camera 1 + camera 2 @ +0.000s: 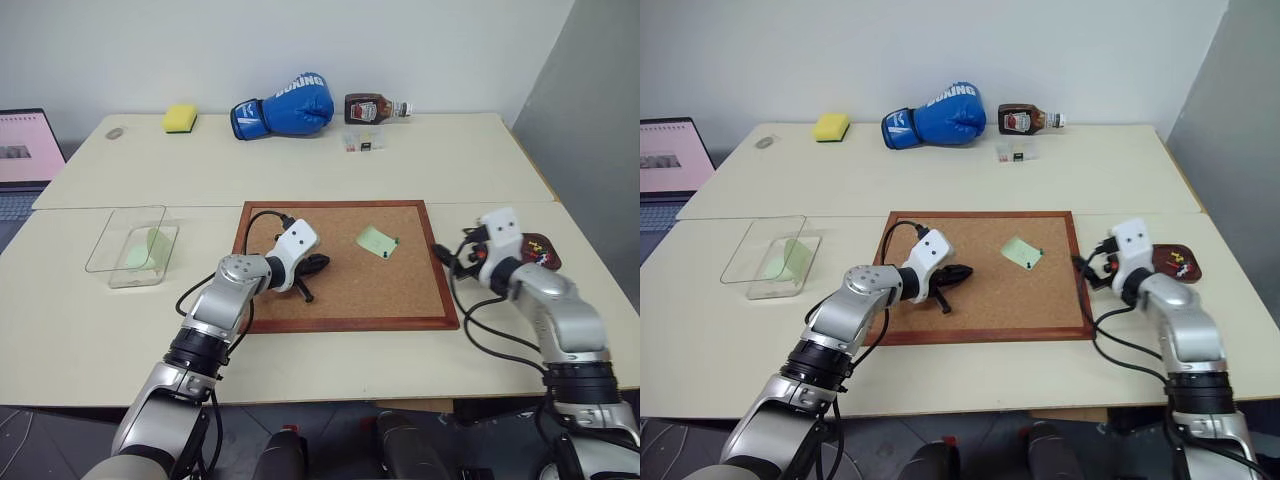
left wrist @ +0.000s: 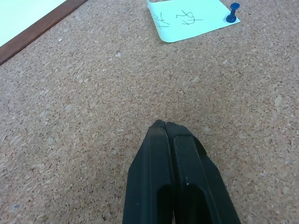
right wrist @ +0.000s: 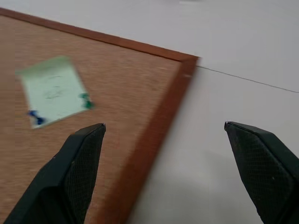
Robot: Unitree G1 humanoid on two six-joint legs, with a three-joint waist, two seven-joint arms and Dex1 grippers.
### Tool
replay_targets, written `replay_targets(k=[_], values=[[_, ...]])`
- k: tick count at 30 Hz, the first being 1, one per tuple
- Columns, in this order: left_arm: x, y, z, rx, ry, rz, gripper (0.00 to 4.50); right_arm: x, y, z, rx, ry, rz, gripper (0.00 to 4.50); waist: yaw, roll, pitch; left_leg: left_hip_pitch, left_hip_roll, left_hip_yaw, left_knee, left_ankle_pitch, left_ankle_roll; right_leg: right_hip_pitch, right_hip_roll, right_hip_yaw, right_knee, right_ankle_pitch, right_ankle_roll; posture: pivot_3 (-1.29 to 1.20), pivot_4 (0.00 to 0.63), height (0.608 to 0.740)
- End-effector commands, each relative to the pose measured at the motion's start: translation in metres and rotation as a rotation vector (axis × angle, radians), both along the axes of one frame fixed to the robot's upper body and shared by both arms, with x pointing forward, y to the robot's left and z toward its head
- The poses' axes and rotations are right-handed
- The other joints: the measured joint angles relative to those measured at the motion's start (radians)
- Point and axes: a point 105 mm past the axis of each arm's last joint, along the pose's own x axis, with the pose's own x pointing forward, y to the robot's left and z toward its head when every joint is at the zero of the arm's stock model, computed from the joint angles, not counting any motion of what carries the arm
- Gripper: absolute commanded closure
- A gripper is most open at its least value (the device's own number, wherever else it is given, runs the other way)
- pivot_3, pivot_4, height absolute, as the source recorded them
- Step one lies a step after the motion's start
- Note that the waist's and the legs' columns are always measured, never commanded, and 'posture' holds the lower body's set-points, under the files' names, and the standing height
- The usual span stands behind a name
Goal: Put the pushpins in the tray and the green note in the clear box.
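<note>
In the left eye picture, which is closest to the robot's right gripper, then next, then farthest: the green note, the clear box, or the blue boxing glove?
From the right gripper:
1. Green note, pinned on the cork board just to its left.
2. Blue boxing glove, at the table's far edge.
3. Clear box, far across on the left side.

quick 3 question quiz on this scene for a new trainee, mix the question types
1. True or false: the green note on the cork board has no pins left in it.
2. Which gripper stands open? A) left gripper B) right gripper
3. Fill in: the pushpins already moved lie in the ____.

Key:
1. False: a blue pin and a green pin hold it.
2. B; the left is shut over the board.
3. tray
</note>
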Motion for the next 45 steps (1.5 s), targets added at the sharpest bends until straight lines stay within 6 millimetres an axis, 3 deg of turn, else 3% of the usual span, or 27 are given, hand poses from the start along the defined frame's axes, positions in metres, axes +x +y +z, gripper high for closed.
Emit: replay_targets(k=[1, 5, 15, 18, 27, 38, 45], values=[[-0.006, 0.005, -0.023, 0.057, 0.08, 0.001, 4.5, 0.012, 0.017, 0.013, 0.005, -0.063, 0.045, 0.17, 0.001, 0.0, 0.0, 0.0, 0.0, 0.0, 0.0, 0.0, 0.0, 0.0, 0.0, 0.0, 0.0, 0.0, 0.0, 0.0, 0.15, 0.74], [-0.007, 0.007, -0.023, 0.061, 0.078, 0.001, 4.5, 0.025, 0.036, 0.004, 0.001, -0.053, 0.085, 0.17, 0.002, 0.0, 0.0, -0.001, 0.0, 0.0, 0.0, 0.0, 0.0, 0.0, 0.0, 0.0, -0.001, 0.0, 0.0, 0.0, 0.15, 0.74], [-0.009, 0.014, -0.026, 0.069, 0.083, 0.024, 4.5, 0.046, 0.039, -0.009, -0.031, -0.05, 0.051, 0.17, -0.001, 0.0, 0.0, 0.0, 0.0, 0.0, -0.001, 0.0, 0.0, 0.0, 0.0, 0.0, 0.0, 0.0, 0.0, 0.0, 0.15, 0.74], [-0.01, 0.014, -0.026, 0.07, 0.082, 0.026, 4.5, 0.047, 0.04, -0.01, -0.026, -0.055, 0.052, 0.57, -0.002, 0.0, 0.0, 0.0, 0.0, 0.0, -0.001, 0.0, 0.0, 0.0, 0.0, 0.0, 0.0, 0.0, 0.0, 0.0, 0.15, 0.74], [-0.009, 0.013, -0.024, 0.074, 0.075, 0.019, 4.5, 0.048, 0.044, -0.009, -0.04, -0.082, 0.068, 2.53, -0.003, 0.0, 0.0, 0.0, 0.0, 0.0, -0.001, 0.0, 0.0, -0.001, 0.0, 0.0, 0.0, 0.0, 0.0, 0.0, 0.15, 0.74], [-0.007, 0.01, -0.024, 0.078, 0.07, 0.005, 4.5, 0.043, 0.049, -0.003, 0.013, -0.108, 0.093, 4.47, -0.002, 0.0, 0.0, 0.0, 0.0, 0.0, -0.001, 0.0, 0.0, 0.0, 0.0, 0.0, 0.0, 0.0, 0.0, 0.0, 0.15, 0.74], [-0.007, 0.01, -0.025, 0.083, 0.071, 0.005, 4.5, 0.038, 0.05, 0.013, 0.041, -0.174, 0.104, 4.47, 0.0, 0.0, 0.0, -0.001, 0.0, 0.0, -0.001, 0.0, 0.0, 0.0, 0.0, 0.0, 0.0, 0.0, 0.0, 0.0, 0.15, 0.74]])
